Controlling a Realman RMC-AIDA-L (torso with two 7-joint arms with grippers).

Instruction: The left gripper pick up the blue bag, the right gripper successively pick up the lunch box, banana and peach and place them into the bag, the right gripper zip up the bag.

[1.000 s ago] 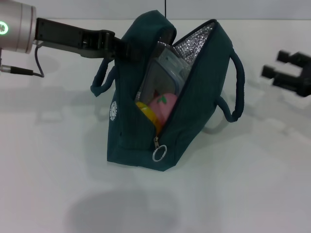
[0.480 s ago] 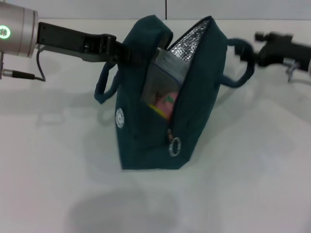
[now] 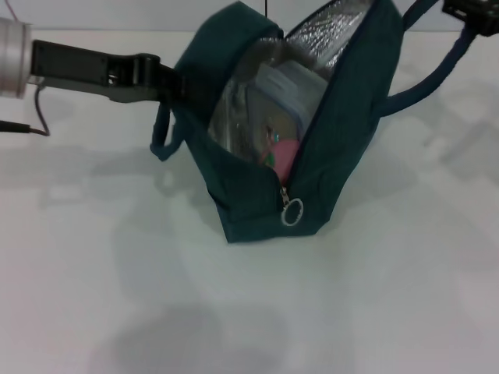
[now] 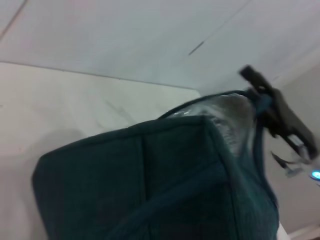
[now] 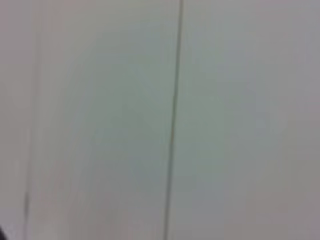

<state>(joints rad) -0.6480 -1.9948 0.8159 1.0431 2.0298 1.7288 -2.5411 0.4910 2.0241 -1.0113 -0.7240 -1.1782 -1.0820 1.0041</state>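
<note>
Left gripper [image 3: 178, 82]: closed on the near side panel of the blue bag [image 3: 242, 195], at its upper edge, holding the mouth open; a loop handle hangs just below the fingers.

Right gripper [image 3: 470, 14]: at the far upper corner of the head view, mostly cut off; the bag's other handle [image 3: 437, 70] runs taut up to it, so it appears hooked or clamped there, but finger state cannot be told.

Contents, inward from the left fingers: lunch box [image 3: 284, 89] upright against the foil lining; peach [image 3: 285, 158] below it, near the zipper end. Banana: not visible, probably hidden lower inside.

Zipper pull [image 3: 291, 213]: silver ring at the bottom of the opening, well below both grippers.

Status, judged: loading done; zipping not begun.
</note>
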